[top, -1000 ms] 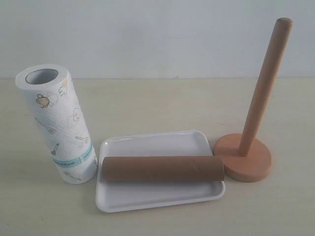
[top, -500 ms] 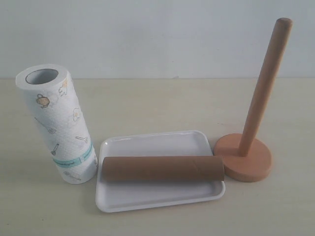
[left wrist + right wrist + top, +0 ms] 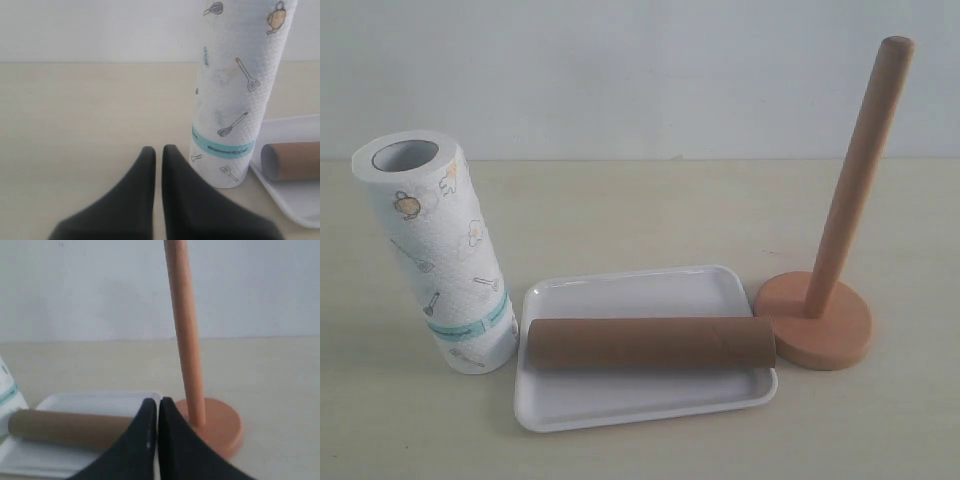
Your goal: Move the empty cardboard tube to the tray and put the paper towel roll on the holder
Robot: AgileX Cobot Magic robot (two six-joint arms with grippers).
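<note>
The paper towel roll stands upright on the table, beside the tray that carries the empty cardboard tube. The left gripper and right gripper are closed and empty. A clumsy grasp could topple the roll, or its core could miss the holder rod.

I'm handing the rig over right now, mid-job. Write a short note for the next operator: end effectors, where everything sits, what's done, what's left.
Left end effector: shut, holding nothing, near the paper towel roll.
Right end effector: shut, holding nothing, facing the holder.
Empty cardboard tube: lying lengthwise in the tray.
Paper towel roll: standing on end on the table, left of the tray in the exterior view.
Holder: right of the tray, rod bare.
Done: tube is in the tray.
Left: lift the roll and slide it over the holder's rod.
</note>
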